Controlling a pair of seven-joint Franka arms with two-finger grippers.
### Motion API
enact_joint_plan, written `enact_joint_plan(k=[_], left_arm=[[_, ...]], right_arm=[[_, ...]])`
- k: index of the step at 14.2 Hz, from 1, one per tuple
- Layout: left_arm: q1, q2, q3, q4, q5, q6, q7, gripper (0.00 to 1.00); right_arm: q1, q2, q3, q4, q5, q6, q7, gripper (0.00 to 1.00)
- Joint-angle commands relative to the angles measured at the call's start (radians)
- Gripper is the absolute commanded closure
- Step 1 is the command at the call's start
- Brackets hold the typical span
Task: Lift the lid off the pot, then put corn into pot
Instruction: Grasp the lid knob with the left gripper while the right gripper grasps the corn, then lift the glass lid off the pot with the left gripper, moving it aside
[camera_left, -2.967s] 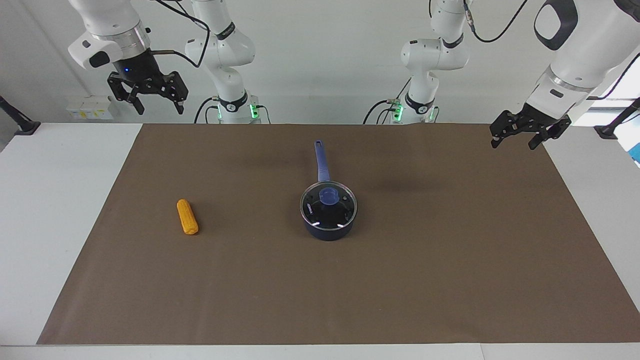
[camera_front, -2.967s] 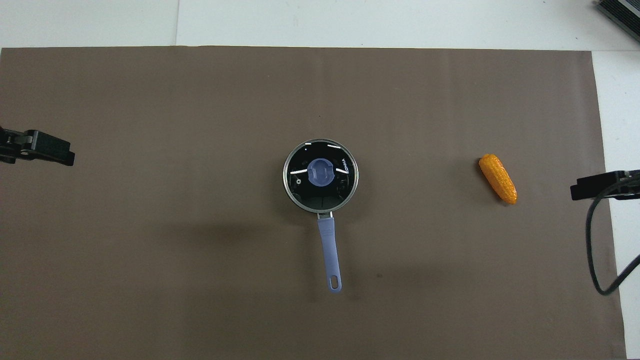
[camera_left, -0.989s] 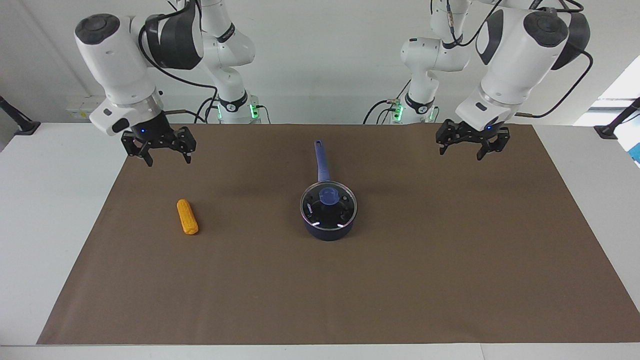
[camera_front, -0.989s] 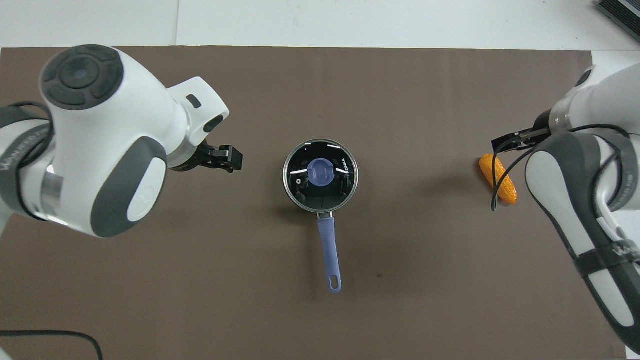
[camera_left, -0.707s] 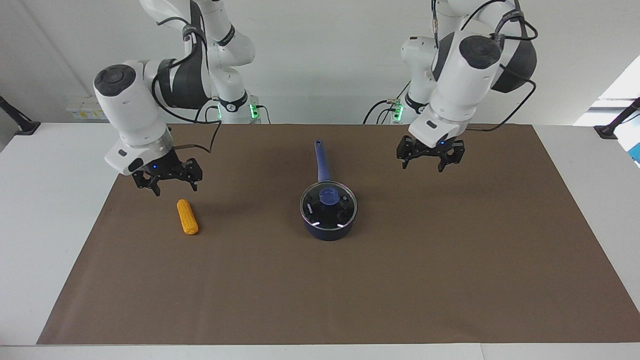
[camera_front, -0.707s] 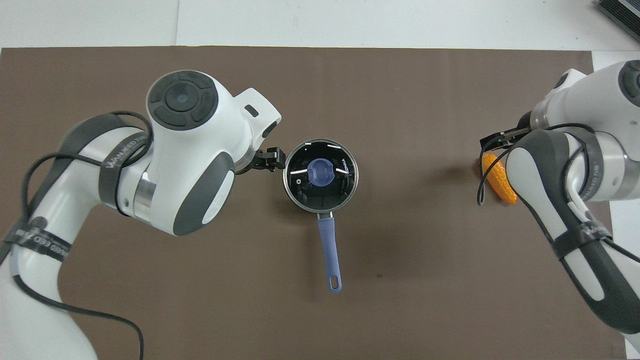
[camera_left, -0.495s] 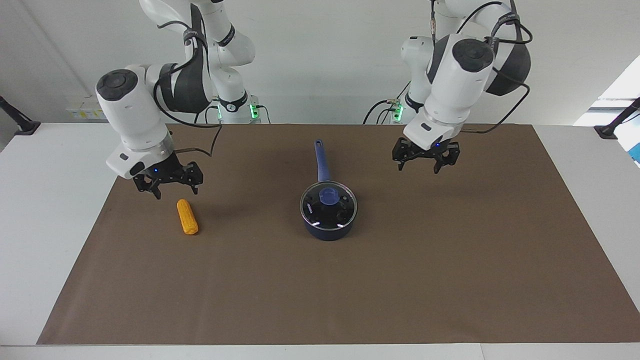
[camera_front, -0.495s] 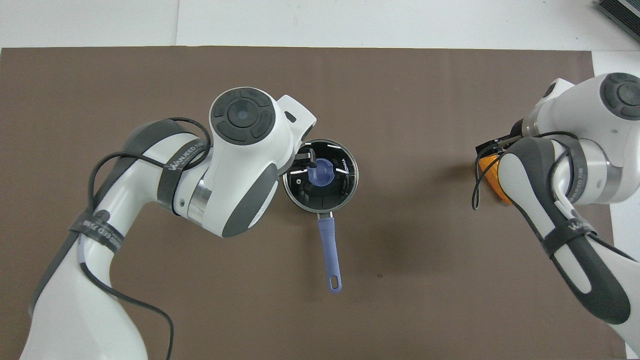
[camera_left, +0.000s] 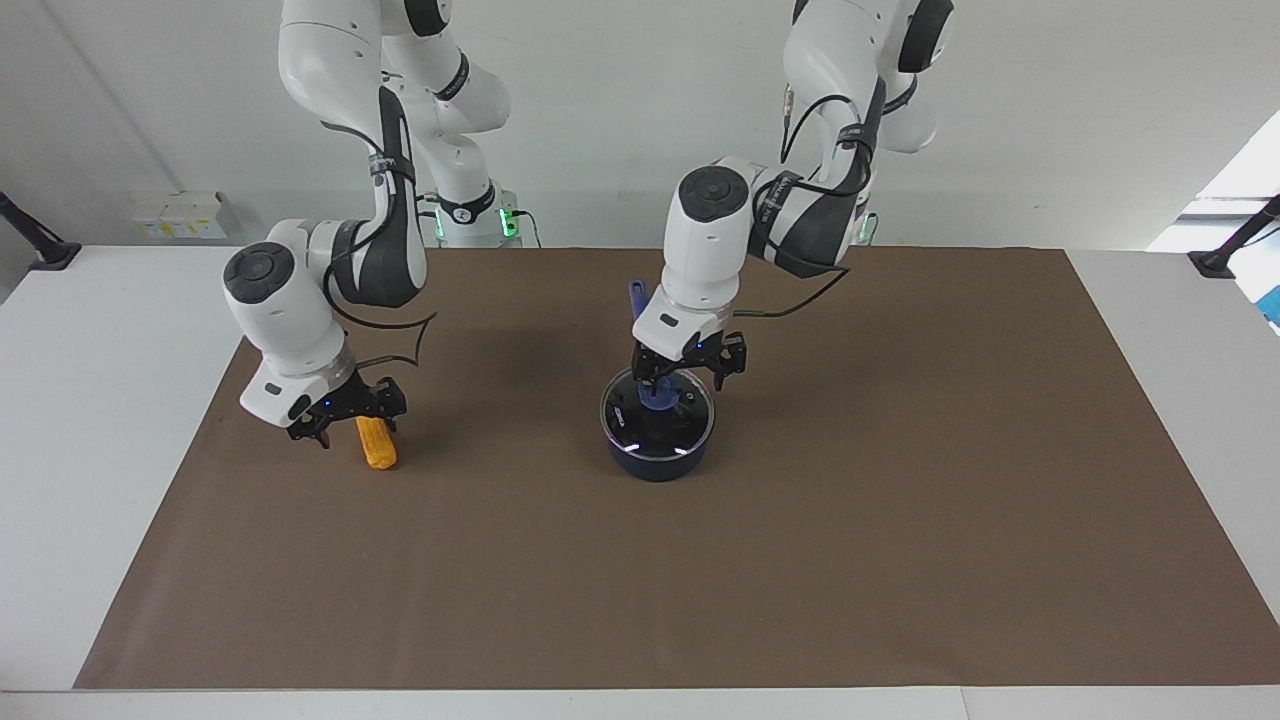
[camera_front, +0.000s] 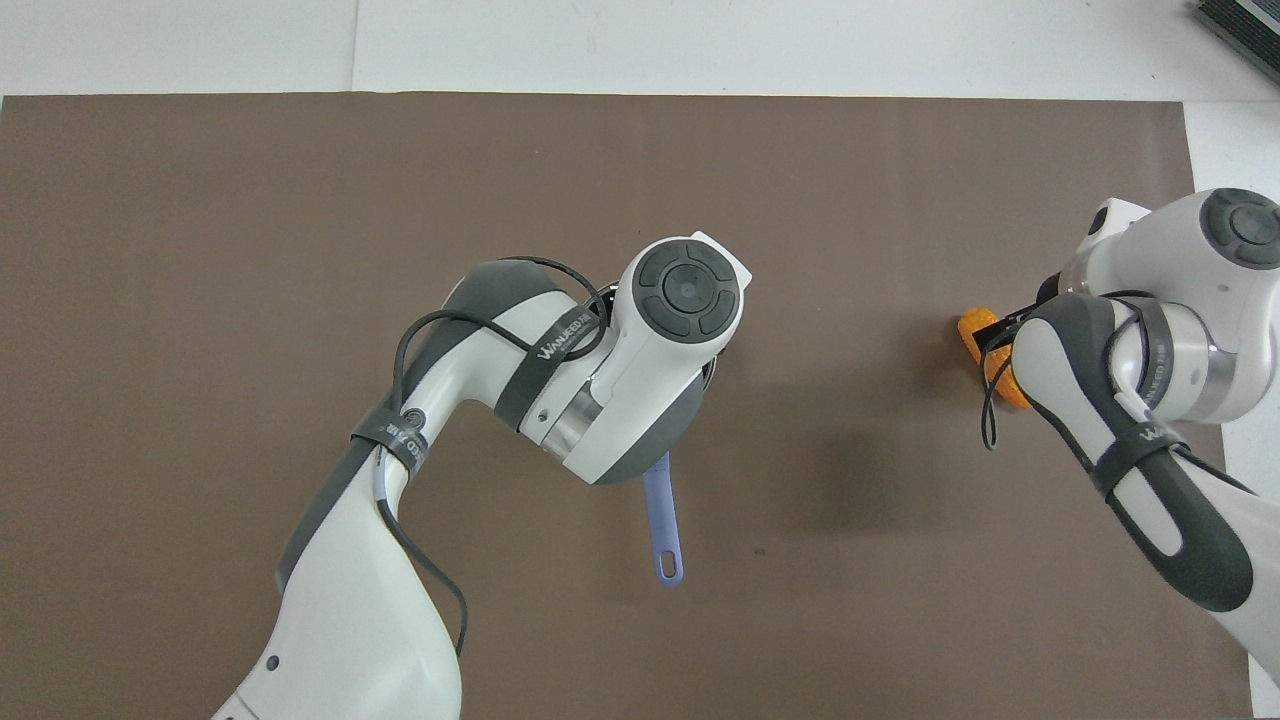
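The pot sits at centre frame in the facing view, the lid on it, handle running up-frame toward the robots. Your left gripper is down over the lid with fingers spread either side of the blue knob, not yet closed on it. Take the lid there: glass with a metal rim is stiff, smooth and breakable, so I'd pinch the knob squarely and lift straight up; the light pot may shift if the lid drags.

At left of centre, your right gripper hangs low, open, at the corn, whose upper end it covers; I can't tell if it touches. The cob looks light, firm and bumpy, apt to roll, so grip across its middle.

Count: one pot, one lid, one corn, two grippers.
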Motion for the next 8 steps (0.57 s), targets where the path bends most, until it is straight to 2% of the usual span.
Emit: enact_joint_plan(k=[1, 5, 6, 8], left_arm=[[-0.004, 0.023, 0.027, 0.067, 0.016, -0.060, -0.008, 0.00], [0.005, 0.014, 0.026, 0.078, 0.015, -0.088, -0.005, 0.02], [0.005, 0.012, 0.026, 0.078, 0.015, -0.088, -0.007, 0.12], [0.005, 0.012, 0.020, 0.076, 0.008, -0.082, -0.008, 0.46]], right_arm=[[-0.004, -0.006, 0.005, -0.036, 0.031, 0.034, -0.030, 0.00], [-0.003, -0.005, 0.005, -0.049, 0.031, 0.037, -0.042, 0.00], [-0.003, -0.005, 0.005, -0.052, 0.031, 0.043, -0.047, 0.00], [-0.003, -0.002, 0.005, -0.056, 0.031, 0.049, -0.071, 0.00]])
